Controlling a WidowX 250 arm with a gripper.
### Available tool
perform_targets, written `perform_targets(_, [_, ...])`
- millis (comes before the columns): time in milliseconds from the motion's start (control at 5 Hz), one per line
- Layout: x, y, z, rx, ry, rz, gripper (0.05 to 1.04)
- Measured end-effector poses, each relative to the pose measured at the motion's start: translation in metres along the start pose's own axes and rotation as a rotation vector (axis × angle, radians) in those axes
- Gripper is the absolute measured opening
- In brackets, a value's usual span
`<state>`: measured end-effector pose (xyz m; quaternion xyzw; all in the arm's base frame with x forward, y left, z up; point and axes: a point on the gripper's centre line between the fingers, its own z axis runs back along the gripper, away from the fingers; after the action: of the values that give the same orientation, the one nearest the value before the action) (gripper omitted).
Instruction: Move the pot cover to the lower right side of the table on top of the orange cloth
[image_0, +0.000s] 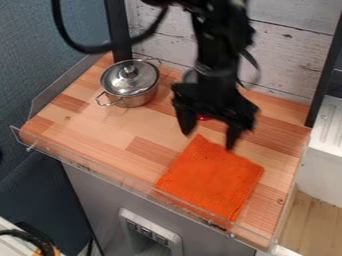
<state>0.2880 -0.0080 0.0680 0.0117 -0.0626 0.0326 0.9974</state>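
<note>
Slanted downward view, whole tabletop (143, 131) within frame.

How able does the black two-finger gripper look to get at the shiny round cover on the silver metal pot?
Probably yes: the gripper hangs open, nothing visible stands between it and the cover, and the cover's knob sticks up unobstructed.

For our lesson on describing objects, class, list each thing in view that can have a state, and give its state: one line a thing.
Pot cover, on the pot, knob up
Two-handled metal pot, upright, covered
Orange cloth, lying flat on the table
Claw, open, holding nothing
Red object, mostly hidden behind the claw; state can't be told
</note>
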Motion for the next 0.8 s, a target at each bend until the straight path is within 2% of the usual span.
perform_targets(400, [0.05,0.083,0.0,0.02,-0.014,0.071,0.999])
perform_targets(600, [0.07,0.118,-0.007,0.005,-0.004,0.122,0.999])
perform_targets(800, [0.082,0.136,-0.002,0.033,-0.014,0.139,0.999])
